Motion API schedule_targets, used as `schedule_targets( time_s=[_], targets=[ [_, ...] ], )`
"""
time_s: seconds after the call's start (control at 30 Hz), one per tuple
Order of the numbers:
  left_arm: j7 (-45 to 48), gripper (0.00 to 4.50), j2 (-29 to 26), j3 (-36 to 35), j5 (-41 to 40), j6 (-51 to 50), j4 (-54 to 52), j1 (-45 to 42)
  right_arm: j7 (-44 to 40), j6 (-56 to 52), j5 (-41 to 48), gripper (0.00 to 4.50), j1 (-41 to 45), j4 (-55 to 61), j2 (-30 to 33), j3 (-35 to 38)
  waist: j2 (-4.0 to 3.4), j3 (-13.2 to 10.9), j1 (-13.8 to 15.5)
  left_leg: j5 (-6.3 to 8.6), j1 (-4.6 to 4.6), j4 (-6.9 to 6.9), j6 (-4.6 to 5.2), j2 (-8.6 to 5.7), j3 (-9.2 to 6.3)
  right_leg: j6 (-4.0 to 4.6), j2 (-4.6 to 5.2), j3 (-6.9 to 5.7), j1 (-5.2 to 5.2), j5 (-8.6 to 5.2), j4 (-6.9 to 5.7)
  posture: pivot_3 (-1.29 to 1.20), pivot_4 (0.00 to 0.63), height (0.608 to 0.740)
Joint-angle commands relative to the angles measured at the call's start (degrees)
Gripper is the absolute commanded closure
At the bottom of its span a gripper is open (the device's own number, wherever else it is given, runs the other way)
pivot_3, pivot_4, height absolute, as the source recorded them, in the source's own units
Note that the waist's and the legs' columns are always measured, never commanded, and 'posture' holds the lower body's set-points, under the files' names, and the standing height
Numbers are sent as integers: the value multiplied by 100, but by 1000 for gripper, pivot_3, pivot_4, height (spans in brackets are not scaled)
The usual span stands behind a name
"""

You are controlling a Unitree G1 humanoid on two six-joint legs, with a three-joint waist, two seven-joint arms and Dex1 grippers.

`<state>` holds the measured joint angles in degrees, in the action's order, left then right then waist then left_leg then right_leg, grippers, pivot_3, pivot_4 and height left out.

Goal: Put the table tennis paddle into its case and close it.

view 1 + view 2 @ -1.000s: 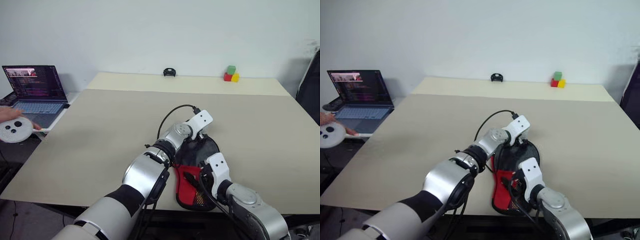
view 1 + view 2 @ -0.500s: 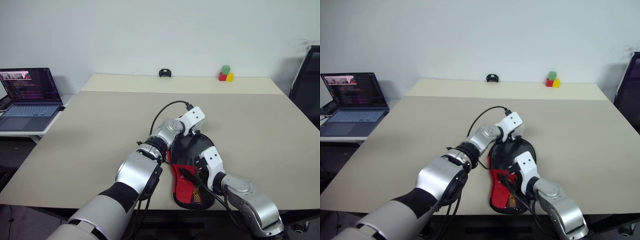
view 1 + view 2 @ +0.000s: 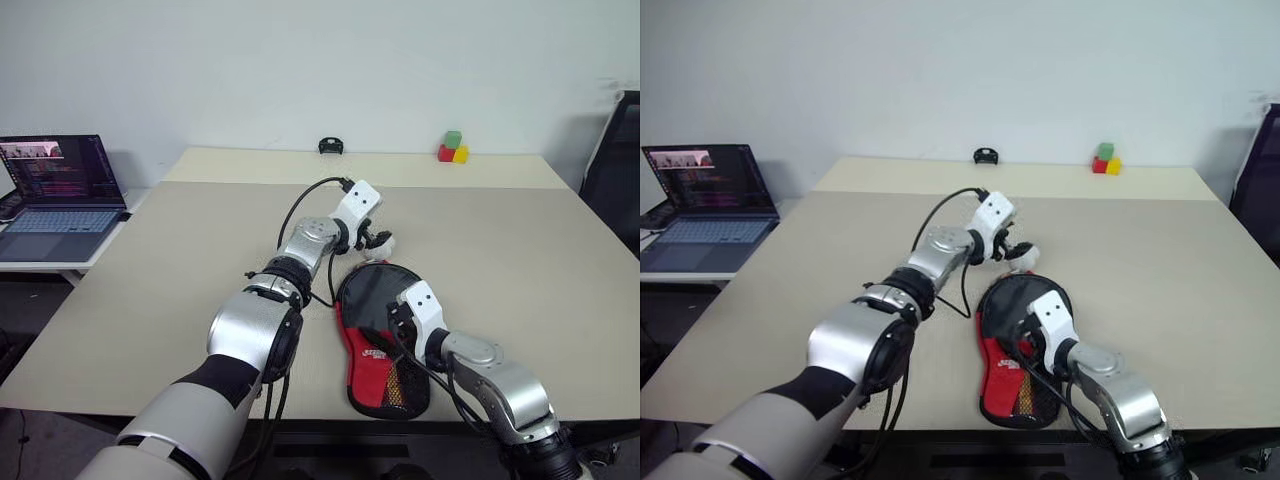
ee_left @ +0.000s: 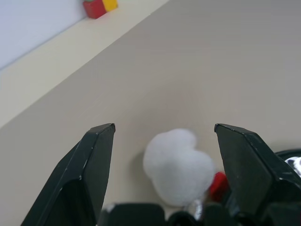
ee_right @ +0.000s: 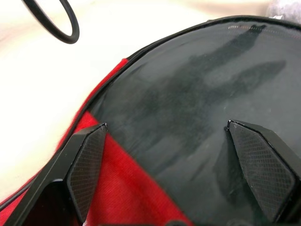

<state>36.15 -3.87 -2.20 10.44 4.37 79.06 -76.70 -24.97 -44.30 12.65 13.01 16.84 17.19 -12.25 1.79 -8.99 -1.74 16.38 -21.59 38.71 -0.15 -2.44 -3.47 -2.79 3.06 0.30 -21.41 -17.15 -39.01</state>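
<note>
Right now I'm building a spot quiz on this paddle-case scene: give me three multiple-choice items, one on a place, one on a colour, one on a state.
1. Where do the coloured blocks stand?
A. far edge of the table
B. on the laptop
C. on the case

2. What colour is the top block?
A. blue
B. green
C. white

3. How is the left gripper?
A. shut on the cable
B. shut on the case
C. open, with the white ball between its fingers

Answers:
1 A, they sit by the wall.
2 B, green tops red and yellow.
3 C, gaps show on both sides of the ball.
</note>
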Motion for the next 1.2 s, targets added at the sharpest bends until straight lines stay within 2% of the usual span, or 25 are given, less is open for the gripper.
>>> schedule_targets(
  time_s=[0.03, 0.13, 0.3, 0.43, 0.6, 0.7, 0.9, 1.2],
  targets=[
    [527, 829, -306, -142, -292, 144, -391, 12, -105, -213, -21, 0, -119, -539, 208, 81, -1, 0, -6, 0, 0, 0, 0, 0, 0, 0, 0, 1, -1, 0, 0, 0, 150, 740],
    [1330, 829, -659, -32, -371, 406, -678, 383, -256, -219, 60, 0, -54, -499, 387, 273, -5, -2, -2, 0, 0, -2, 0, 0, 0, 1, 0, 1, -1, 0, 0, 0, 150, 740],
    [2162, 829, -1129, -107, -762, 343, -1371, 1008, -508, -311, 305, 0, -37, -236, 562, 435, -6, -4, 10, 0, -16, -2, 0, 0, -5, 3, 3, 12, -13, 1, 4, 0, 150, 740],
    [3249, 829, -1458, -85, -1440, -286, -3201, 2080, -800, -550, 783, 0, -57, 271, 711, 724, -11, -8, 16, 0, -42, -1, 0, 1, -10, 5, 8, 20, -34, 0, 5, 0, 150, 740],
    [3351, 829, -1630, 167, -1910, -1357, -5507, 3264, -1037, -1104, 1550, 0, 40, 963, 944, 1307, -30, -20, 16, 1, -79, -1, -2, 4, -12, 8, 10, 30, -68, -1, 8, 0, 150, 740],
    [3282, 829, -1640, 411, -1993, -1745, -6320, 3689, -1065, -1454, 2006, 0, 193, 1169, 1091, 1736, -43, -28, 31, 1, -107, 5, -3, 3, -15, 10, 11, 27, -90, 0, 5, 0, 150, 740],
    [3004, 829, -1365, 1101, -1783, -1748, -6509, 3922, -1051, -1707, 2491, 0, 488, 1178, 1584, 2481, -46, -30, 73, 1, -106, 6, -1, 1, -16, 10, 12, 22, -87, 0, 5, 0, 150, 740],
    [2477, 829, -767, 1743, -1276, -886, -5200, 3527, -632, -1567, 2480, 0, 636, 925, 1753, 2764, -50, -33, 97, 0, -108, 6, 0, 2, -11, 10, 10, 23, -88, 0, 5, 0, 150, 740]
  ],
)
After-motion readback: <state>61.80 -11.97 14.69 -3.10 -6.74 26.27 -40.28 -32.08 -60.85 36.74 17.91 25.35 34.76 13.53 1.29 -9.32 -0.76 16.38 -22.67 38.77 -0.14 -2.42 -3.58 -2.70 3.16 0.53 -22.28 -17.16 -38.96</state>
